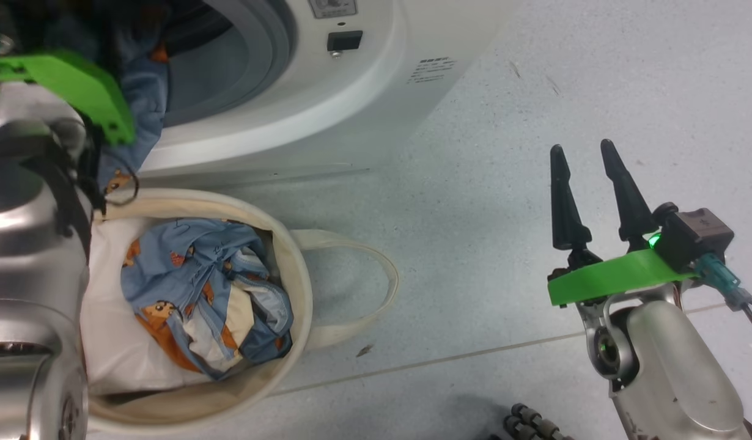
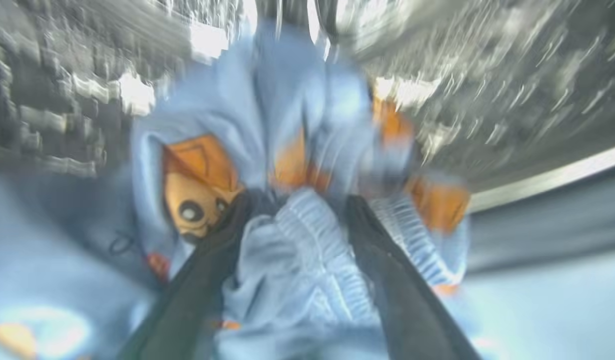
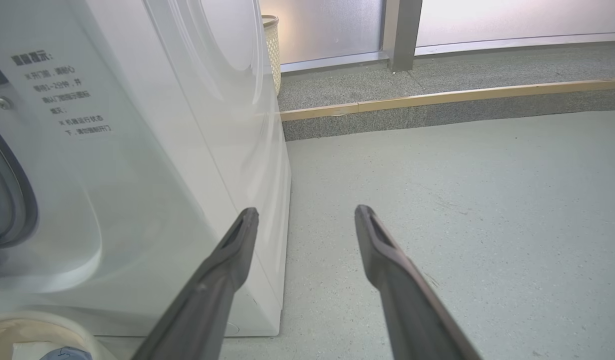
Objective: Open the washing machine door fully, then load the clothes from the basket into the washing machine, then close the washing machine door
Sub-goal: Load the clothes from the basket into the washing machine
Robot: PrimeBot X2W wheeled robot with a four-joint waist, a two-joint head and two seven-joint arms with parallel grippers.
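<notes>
A bear-print garment (image 2: 307,90) hangs at the mouth of the washer (image 1: 351,91), with the drum (image 2: 487,75) behind it. It is bunched between the spread fingers of the left end effector (image 2: 297,205), though that view is blurred. More clothes (image 1: 205,287) lie in the basket (image 1: 299,287) on the floor (image 1: 474,183) just in front of the washer. The right end effector (image 1: 582,146) hovers, spread wide, well off to the side.
</notes>
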